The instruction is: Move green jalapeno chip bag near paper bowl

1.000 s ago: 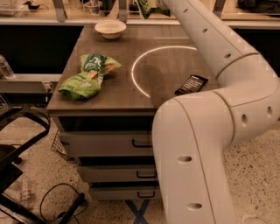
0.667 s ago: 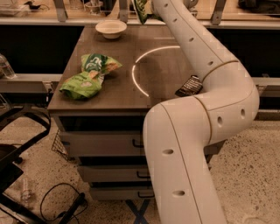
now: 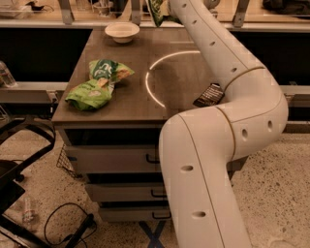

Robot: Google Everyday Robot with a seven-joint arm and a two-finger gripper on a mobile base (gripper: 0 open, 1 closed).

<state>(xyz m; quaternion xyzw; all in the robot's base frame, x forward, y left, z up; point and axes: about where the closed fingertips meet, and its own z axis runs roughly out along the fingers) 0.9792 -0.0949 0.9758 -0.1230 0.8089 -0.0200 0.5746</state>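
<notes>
Dark wood-grain tabletop (image 3: 135,104) on a grey cabinet w/ three drawers (image 3: 116,157), all shut, contents hidden. A thin white ring of light (image 3: 149,87) lies on the top, right of centre, partly covered by the arm. The floor (image 3: 286,193) is speckled terrazzo. On it: a blue tape X (image 3: 154,236) below the cabinet front, a black cable (image 3: 58,225) looped at lower left, and a black metal frame (image 3: 24,140) at the left edge. A pale ledge (image 3: 48,23) w/ metal posts runs across behind the table.

Small round cream-white paper bowl (image 3: 122,31) sits upright at the far edge of the top, left of centre. Its inside shows only plain cream surface.

Big white robot arm (image 3: 227,97) rises from bottom centre, bends at the right & reaches over the table to the top edge of the view. The gripper (image 3: 169,4) is at that far end, mostly cut off by the edge; can't tell its grip state. The crumpled light-green foil jalapeno chip bag (image 3: 156,12) hangs in the air just beside it, above the table's far edge, near the bowl & to its right.

Left-front of the top: a darker green bag w/ round white logo & orange corner (image 3: 109,69), touching a plain lime-green bag (image 3: 89,94) that lies nearer the front edge. A small black packet (image 3: 209,94) lies at the right side, partly behind the arm.
</notes>
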